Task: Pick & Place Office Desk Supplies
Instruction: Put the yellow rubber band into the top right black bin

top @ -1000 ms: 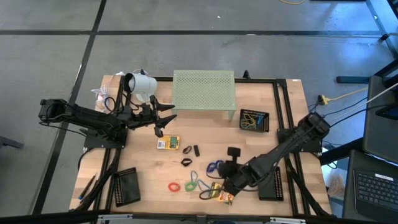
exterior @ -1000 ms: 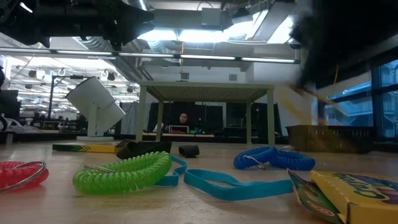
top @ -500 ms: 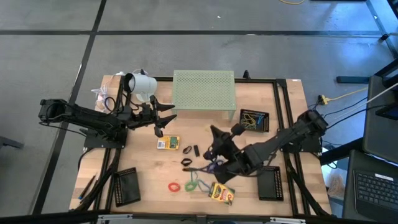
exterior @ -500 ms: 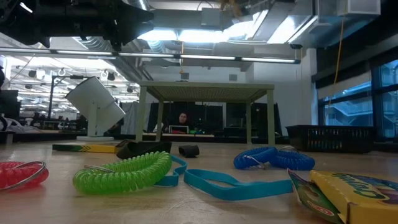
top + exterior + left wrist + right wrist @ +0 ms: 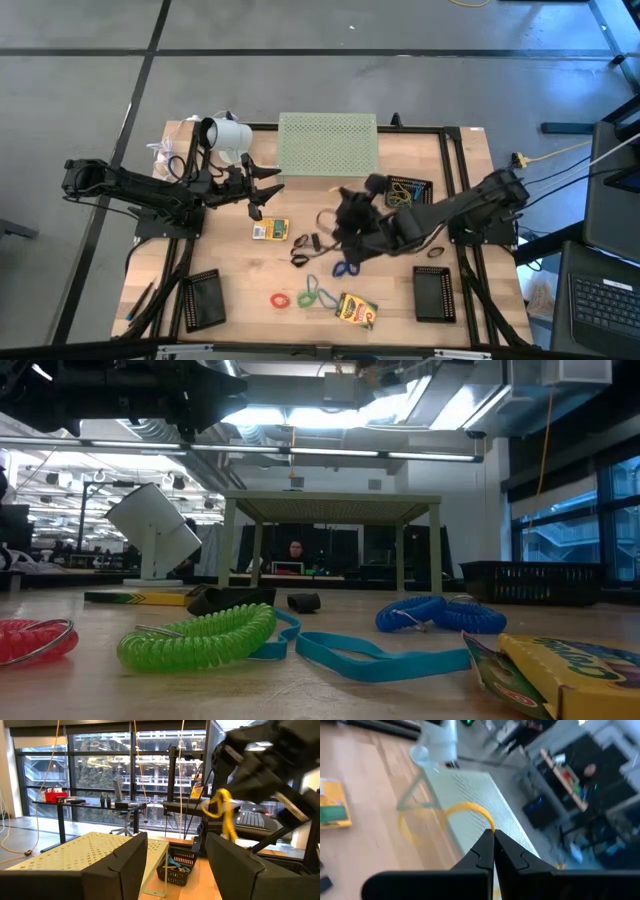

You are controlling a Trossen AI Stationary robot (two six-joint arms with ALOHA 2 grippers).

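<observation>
Yellow loop: I see a thin yellow rubber-band loop (image 5: 470,812) pinched between the tips of my right gripper (image 5: 493,842), dangling over the middle of the wooden table (image 5: 460,160).
Right gripper: fingers closed together on the band; from above it hangs in front of the pale green perforated stand (image 5: 327,145), near the black basket (image 5: 409,192).
Left gripper: my left gripper (image 5: 262,190) waits near the white lamp-like object (image 5: 225,133), fingers spread wide and holding nothing.
Handling: I judge the band very light, soft and floppy, likely to swing or slip free; a firm pinch on a single strand suits it best.
Other supplies: one crayon box (image 5: 270,230) lies just in front of the left gripper, another crayon box (image 5: 355,308) near the front edge. Red loop (image 5: 280,299), green coil (image 5: 308,296) and blue coil (image 5: 347,268) lie between them, with small black clips (image 5: 308,242) nearby.
Likely destination: the black basket, which already holds coloured bands, though I cannot be sure.
</observation>
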